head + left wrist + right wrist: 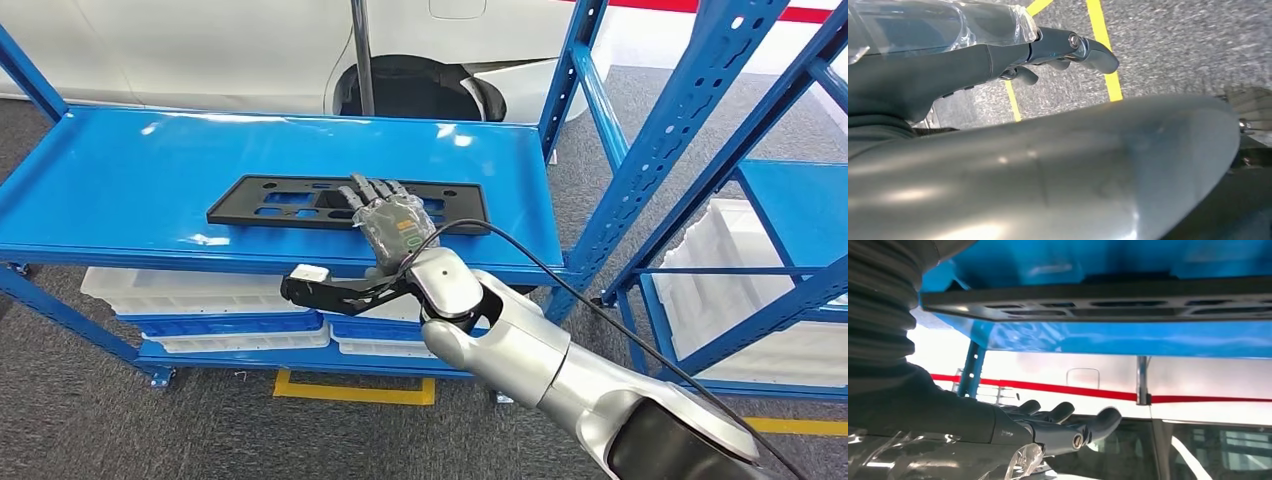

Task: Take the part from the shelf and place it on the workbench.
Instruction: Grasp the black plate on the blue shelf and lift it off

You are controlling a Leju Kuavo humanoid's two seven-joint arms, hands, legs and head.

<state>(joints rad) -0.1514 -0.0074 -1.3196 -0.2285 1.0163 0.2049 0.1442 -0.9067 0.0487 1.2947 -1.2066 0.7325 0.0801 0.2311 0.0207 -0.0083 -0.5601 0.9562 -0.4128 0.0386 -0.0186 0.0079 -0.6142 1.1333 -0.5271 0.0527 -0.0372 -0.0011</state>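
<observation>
A flat black part (290,203) with several cut-outs lies lengthwise on the blue shelf (120,170). My right hand (388,222) reaches in from the front and is over the part's right half, fingers stretched out and pointing to the back of the shelf. In the right wrist view the part (1098,302) is a thin dark slab on the blue surface, and a clear gap separates it from my right hand (1048,427), which holds nothing. My left hand (1048,50) hangs over grey floor, fingers loosely extended and empty.
White trays (200,290) sit on the lower shelf level. A second blue rack (700,130) stands close on the right, with a white bin (730,270) inside it. Behind the shelf is a white car's wheel arch (420,90). A yellow line (350,390) marks the floor.
</observation>
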